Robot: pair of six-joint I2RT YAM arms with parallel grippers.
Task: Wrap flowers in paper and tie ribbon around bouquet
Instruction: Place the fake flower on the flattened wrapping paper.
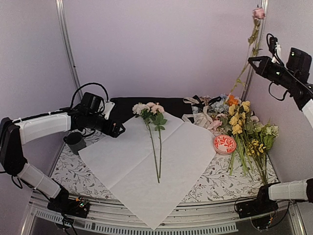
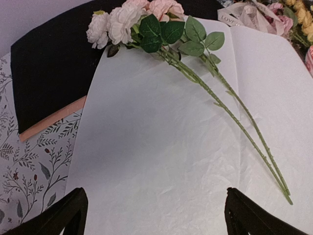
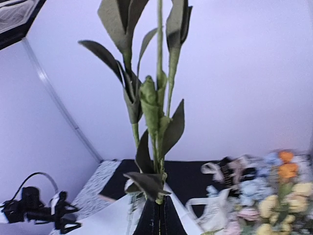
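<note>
Left tool (image 1: 117, 129) jaws wide open and empty, hovering over the left corner of the paper (image 1: 146, 166). Right tool (image 1: 252, 60) closed on a pink-bloom stem (image 1: 253, 36), held upright high above the tabletop's right edge. Paper lies diamond-wise mid-tabletop, one corner overhanging the near edge. Two flowers (image 1: 156, 142) lie on it, blooms toward the far edge, touching the black sheet (image 1: 166, 103). Ribbon (image 1: 195, 119) lies loose at the paper's far-right corner, beside the yellow sprigs (image 1: 244, 132).
</note>
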